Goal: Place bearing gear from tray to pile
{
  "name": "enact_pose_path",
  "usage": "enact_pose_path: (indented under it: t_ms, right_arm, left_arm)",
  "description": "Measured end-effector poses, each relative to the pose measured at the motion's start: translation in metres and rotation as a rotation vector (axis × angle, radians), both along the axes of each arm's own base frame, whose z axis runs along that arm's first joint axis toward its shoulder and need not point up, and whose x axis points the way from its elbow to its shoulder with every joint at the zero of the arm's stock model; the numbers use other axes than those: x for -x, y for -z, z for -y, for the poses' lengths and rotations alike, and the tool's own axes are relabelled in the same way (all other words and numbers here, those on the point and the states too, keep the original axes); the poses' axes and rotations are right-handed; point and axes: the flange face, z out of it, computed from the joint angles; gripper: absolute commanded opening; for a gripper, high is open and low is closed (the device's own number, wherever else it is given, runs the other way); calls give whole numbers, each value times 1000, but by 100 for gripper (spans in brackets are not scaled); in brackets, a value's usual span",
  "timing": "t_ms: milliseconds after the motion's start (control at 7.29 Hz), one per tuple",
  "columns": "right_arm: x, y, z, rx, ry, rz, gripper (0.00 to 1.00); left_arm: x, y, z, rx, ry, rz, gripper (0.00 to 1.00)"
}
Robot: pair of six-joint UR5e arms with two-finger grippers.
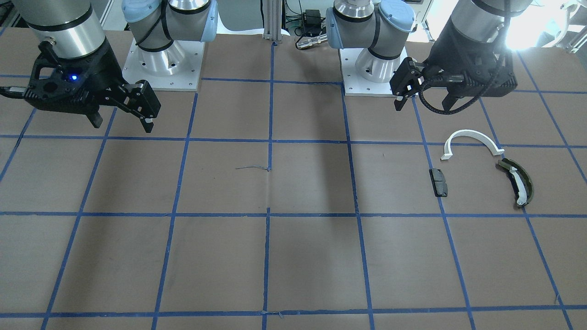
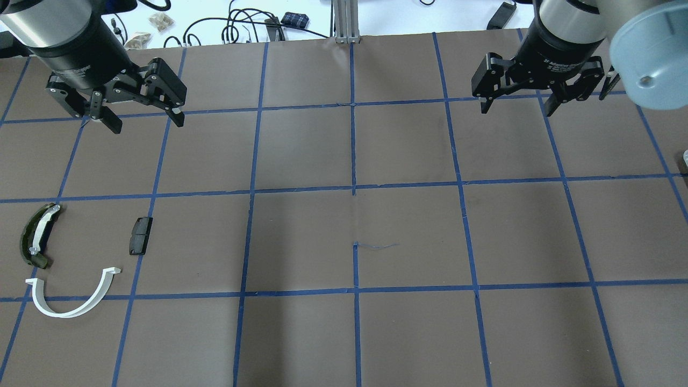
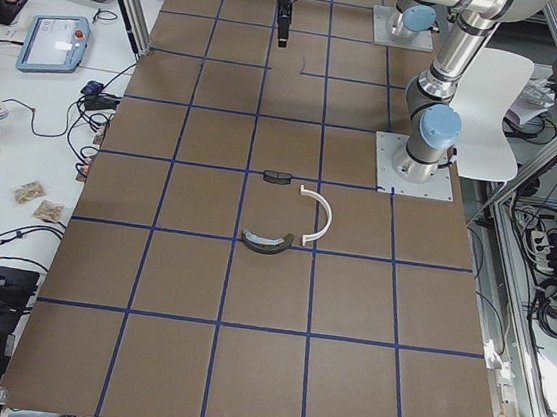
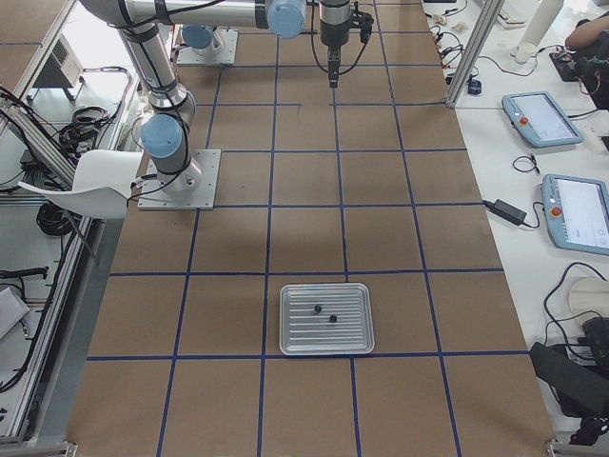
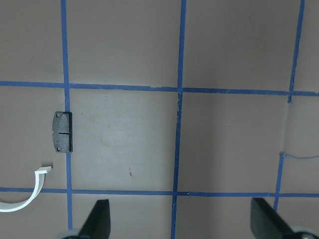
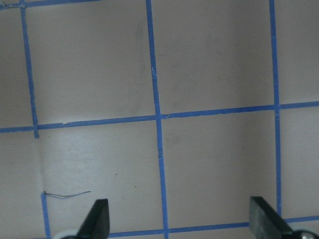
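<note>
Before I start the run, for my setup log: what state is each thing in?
left gripper: open, empty
right gripper: open, empty
white half-ring: lying flat, untouched
olive-green curved piece: lying flat, white insert seated
black block: lying flat
tray: flat, two small dark parts inside

- table (image 2: 301,150): you are looking at a matt brown, paper-like cover; the blue tape lines (image 2: 301,189) carry a faint sheen.
- white half-ring arc (image 1: 471,133): smooth white, plastic by its look.
- olive-green curved piece (image 1: 525,182): dull olive shell, smooth white insert.
- small black block (image 1: 438,182): matt black; you cannot tell the material.
- tray (image 4: 304,333): ribbed bare metal, dull silver.
- left gripper (image 2: 146,124), right gripper (image 2: 517,111): matt black housings.
- arm sleeve (image 1: 69,27): brushed silver metal.
- joint cap (image 1: 398,18): pale blue plastic, slightly glossy.
</note>
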Motion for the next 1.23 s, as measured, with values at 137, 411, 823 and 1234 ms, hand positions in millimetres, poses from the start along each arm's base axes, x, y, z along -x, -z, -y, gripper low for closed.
enact_pose_path:
  t_ms: [137, 411, 823, 1234]
  right_arm:
    - [29, 4, 9, -11, -82, -36, 100]
    - [133, 14, 21, -54, -207, -73, 100]
    - [262, 47, 23, -101, -384, -71, 100]
    - [405, 122, 22, -116, -648, -76, 98]
  left_arm:
    - [0, 0, 0, 0, -3, 1, 100]
    - [0, -1, 1, 6, -1, 0, 100]
    - [-6, -1, 5, 25, -1, 1, 100]
    - [-8, 14, -1, -4, 3, 2, 100]
